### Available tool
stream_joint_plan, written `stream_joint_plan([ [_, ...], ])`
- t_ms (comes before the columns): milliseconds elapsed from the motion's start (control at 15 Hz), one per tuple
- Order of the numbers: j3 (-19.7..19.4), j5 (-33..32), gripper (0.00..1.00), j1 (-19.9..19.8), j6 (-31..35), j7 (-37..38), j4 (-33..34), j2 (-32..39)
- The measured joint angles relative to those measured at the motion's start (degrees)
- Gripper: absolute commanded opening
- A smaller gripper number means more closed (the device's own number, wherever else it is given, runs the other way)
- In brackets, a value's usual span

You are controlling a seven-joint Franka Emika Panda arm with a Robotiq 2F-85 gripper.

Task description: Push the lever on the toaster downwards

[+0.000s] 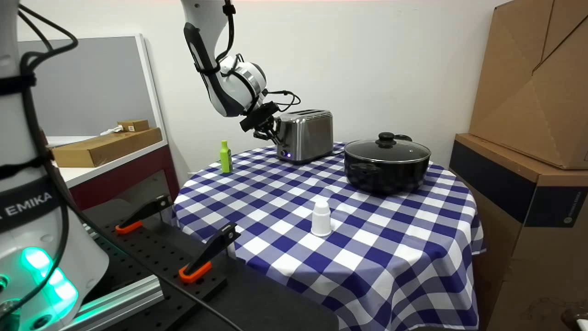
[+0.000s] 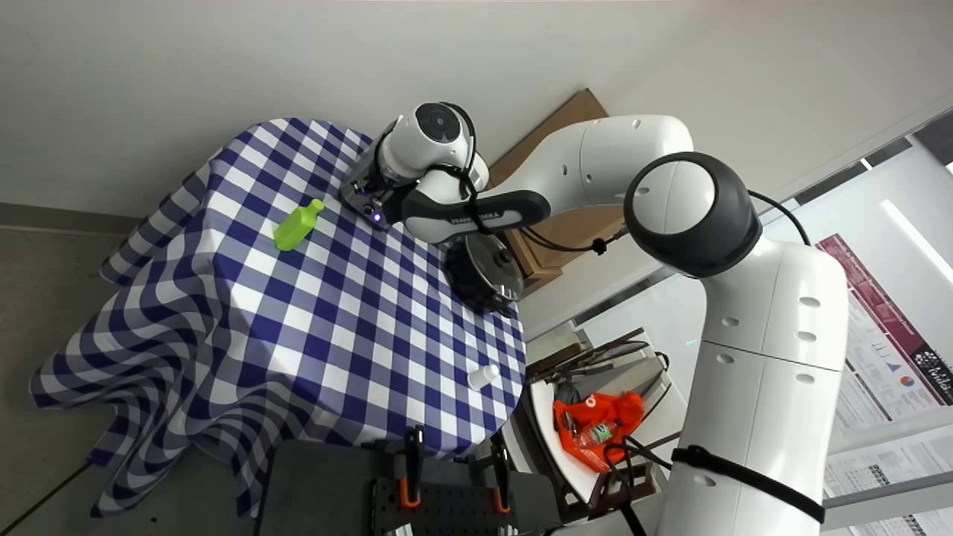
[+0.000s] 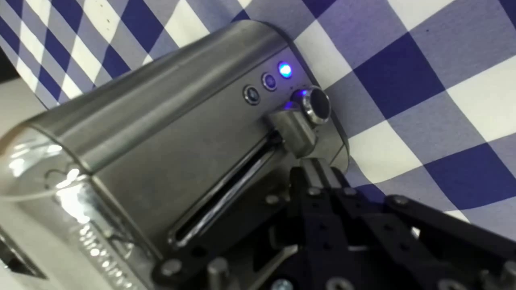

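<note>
A silver toaster (image 1: 317, 135) stands on a table with a blue-and-white checked cloth, its control end facing my gripper. It also shows in the wrist view (image 3: 181, 153). The metal lever (image 3: 294, 131) sits at the end of its slot by the round knob (image 3: 318, 105), the lower end. One of several buttons glows blue (image 3: 285, 70). My gripper (image 3: 320, 171) has its two fingertips together with nothing between them. The tips are right beside the lever; I cannot tell whether they touch it. In an exterior view the gripper (image 1: 276, 140) is against the toaster's control end.
A black pot with a glass lid (image 1: 386, 172) stands beside the toaster. A green bottle (image 1: 226, 157) and a white stacked cup-like item (image 1: 321, 218) also stand on the checked table (image 2: 350, 320). A wall is behind the table, and cardboard boxes (image 1: 528, 87) are at its side.
</note>
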Motion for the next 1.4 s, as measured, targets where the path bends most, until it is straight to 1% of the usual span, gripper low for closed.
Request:
stream_joint_plan([
  [267,3.5,4.3,0.0,-2.1,1.4,0.0,0.4,3.1],
  [400,5.4,8.5,0.0,-3.8,2.4,-0.2,0.2,2.9],
  [600,5.8,19.4,0.0,-4.8,3.6,-1.0,-1.3,1.3],
  [800,6.2,32.1,0.0,-5.5,3.1,-3.4,-4.7,-2.1],
  [933,7.6,40.7,0.0,-6.6,1.0,-7.9,-7.6,-4.9],
  [1067,9.6,47.5,0.0,-8.2,-2.0,-12.5,-10.3,-8.0],
  [1200,11.2,52.6,0.0,-9.9,-4.9,-16.4,-12.3,-11.1],
  [1400,13.0,58.4,0.0,-12.7,-10.5,-22.7,-14.7,-15.7],
])
